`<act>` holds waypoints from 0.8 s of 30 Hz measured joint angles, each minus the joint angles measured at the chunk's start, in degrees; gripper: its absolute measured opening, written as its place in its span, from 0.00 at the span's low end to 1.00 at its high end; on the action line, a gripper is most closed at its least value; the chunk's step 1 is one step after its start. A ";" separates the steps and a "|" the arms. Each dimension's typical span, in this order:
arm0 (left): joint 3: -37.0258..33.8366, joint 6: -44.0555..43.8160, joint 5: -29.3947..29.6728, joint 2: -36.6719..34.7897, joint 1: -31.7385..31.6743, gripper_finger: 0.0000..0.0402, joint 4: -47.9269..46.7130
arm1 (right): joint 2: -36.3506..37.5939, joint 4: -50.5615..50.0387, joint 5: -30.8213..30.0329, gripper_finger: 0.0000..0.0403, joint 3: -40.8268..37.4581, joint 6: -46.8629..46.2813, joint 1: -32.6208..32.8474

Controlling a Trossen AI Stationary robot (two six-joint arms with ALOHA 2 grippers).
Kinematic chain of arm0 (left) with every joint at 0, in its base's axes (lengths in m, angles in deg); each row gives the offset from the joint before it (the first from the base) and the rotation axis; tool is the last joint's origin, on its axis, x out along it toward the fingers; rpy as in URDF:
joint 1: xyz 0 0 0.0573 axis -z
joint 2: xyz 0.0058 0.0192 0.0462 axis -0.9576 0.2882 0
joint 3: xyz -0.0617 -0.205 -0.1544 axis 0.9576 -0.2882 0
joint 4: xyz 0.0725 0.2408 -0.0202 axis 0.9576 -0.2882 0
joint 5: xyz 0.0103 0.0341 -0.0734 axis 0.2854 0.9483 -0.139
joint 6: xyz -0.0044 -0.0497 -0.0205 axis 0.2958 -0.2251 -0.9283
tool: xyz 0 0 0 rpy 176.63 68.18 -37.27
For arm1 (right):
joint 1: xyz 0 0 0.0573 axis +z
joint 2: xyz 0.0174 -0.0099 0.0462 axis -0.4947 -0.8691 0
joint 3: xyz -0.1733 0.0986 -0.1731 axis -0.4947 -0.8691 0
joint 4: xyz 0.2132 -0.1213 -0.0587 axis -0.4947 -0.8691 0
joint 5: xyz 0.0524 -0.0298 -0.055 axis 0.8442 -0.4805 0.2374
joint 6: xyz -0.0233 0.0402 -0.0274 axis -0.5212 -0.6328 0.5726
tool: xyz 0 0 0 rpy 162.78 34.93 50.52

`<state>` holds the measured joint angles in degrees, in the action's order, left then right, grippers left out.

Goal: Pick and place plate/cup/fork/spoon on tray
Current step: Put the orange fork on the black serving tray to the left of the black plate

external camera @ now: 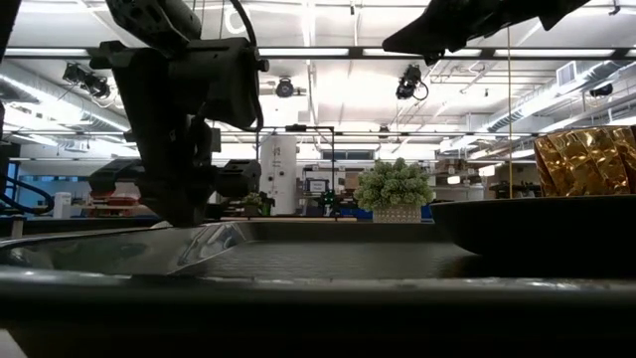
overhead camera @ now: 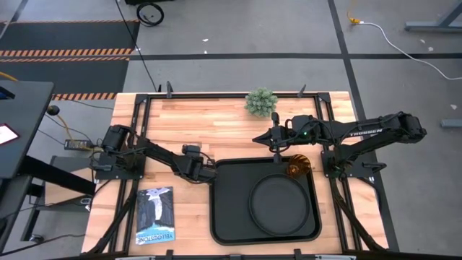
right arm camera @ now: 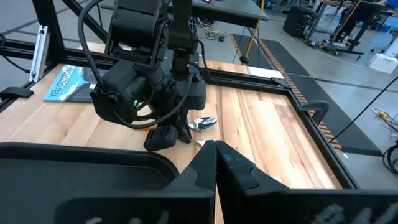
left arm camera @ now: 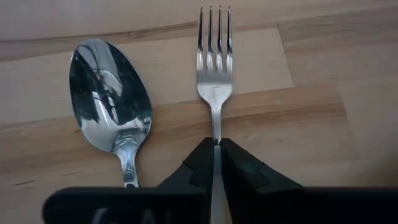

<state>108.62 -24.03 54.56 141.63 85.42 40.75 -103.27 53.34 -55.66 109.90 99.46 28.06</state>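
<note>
The fork and the spoon lie side by side on the wooden table, just left of the tray's far left corner. Their handles are hidden under my left gripper, which is shut on the fork; it also shows in the high view. The black tray holds the round plate. The amber cup stands at the tray's far right corner. My right gripper is shut and empty, up over the table beyond the tray's far edge. My left gripper pinches the fork's thin metal neck, just behind the tines, between its two fingertips, one on each side. The fingers come slanting down from the table's left. The fork seems to lie flat on the wood, tines pointing away from the gripper.
A green spiky plant ball stands at the far edge. A blue magazine lies at the near left. The spoon's bowl lies right beside the held fork. Bare wood lies between the plant and the tray.
</note>
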 joint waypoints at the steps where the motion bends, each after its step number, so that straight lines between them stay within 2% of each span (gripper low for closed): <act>1: 0.00 0.16 0.17 0.00 0.00 0.07 0.06 | 0.01 0.00 0.00 0.02 0.00 -0.25 0.00; 18: -0.06 2.23 3.10 -1.07 -0.02 0.07 0.82 | 0.01 -0.02 -0.02 0.02 0.00 -0.52 0.00; 24: 3.90 4.97 3.33 -1.14 0.26 0.06 -0.66 | 0.00 -0.04 -0.03 0.02 0.00 -0.45 0.00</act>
<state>112.52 -19.06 57.89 140.49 85.67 40.09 -103.27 53.29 -55.70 109.90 99.01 28.06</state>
